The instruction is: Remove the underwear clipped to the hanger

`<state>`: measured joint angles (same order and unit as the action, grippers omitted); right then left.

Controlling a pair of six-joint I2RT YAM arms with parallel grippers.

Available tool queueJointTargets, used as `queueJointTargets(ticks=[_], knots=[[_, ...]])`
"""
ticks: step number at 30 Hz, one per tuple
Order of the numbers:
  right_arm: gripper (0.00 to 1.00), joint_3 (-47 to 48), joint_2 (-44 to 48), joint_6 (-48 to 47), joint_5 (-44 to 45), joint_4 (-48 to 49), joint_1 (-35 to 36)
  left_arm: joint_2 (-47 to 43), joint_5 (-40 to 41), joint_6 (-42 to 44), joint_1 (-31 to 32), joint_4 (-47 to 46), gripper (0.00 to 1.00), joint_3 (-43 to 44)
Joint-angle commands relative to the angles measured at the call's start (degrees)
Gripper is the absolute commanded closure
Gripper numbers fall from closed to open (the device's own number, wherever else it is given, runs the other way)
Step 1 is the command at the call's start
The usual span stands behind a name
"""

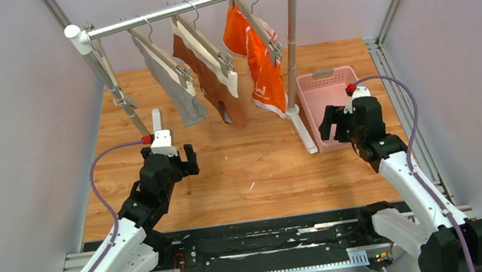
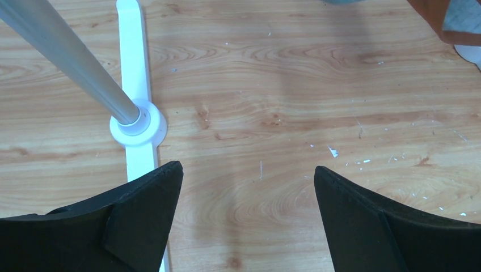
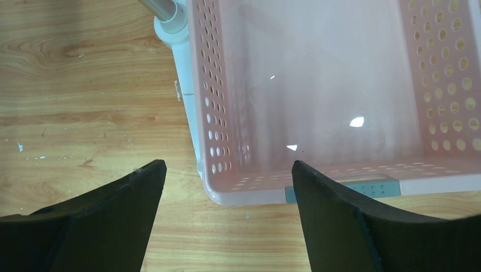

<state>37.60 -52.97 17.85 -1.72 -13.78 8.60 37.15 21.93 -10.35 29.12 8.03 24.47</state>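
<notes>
Three briefs hang clipped to wooden hangers on the rack's rail [image 1: 191,4]: grey briefs [image 1: 174,85] on the left, rust-brown briefs with a cream waistband [image 1: 211,83] in the middle, and bright orange briefs with white lettering [image 1: 260,62] on the right. My left gripper [image 1: 189,160] is open and empty, low over the table, in front of and below the grey briefs. A corner of rust-brown cloth [image 2: 448,22] shows at the top right of the left wrist view. My right gripper [image 1: 329,125] is open and empty at the pink basket's near left corner, to the right of the orange briefs.
The empty pink perforated basket [image 1: 306,102] stands at the right by the rack's right pole [image 1: 292,36]; its wall also shows in the right wrist view [image 3: 218,113]. The rack's left pole and white foot [image 2: 136,127] lie just left of my left gripper [image 2: 248,175]. Grey walls enclose the wooden table.
</notes>
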Motion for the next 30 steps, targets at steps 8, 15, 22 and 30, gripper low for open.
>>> queueJointTargets(ticks=[8, 15, 22, 30], knots=[[0.16, -0.11, 0.37, 0.46, 1.89, -0.49, -0.79, 0.02, 0.27, 0.36, 0.62, -1.79, 0.02, -0.62], [0.16, 0.53, -1.41, 0.7, 1.44, -0.23, -0.82, 0.37, -1.01, 0.62, 0.61, -1.87, 0.02, -0.94], [0.16, -0.26, -0.54, 0.3, -0.15, 1.04, -0.82, 2.72, -13.13, 2.35, 3.74, 2.74, 0.02, 3.99], [0.16, -0.64, -0.62, -0.1, -0.5, 1.4, -0.72, 1.99, -11.19, 5.28, 17.85, 9.61, 0.02, 14.33]])
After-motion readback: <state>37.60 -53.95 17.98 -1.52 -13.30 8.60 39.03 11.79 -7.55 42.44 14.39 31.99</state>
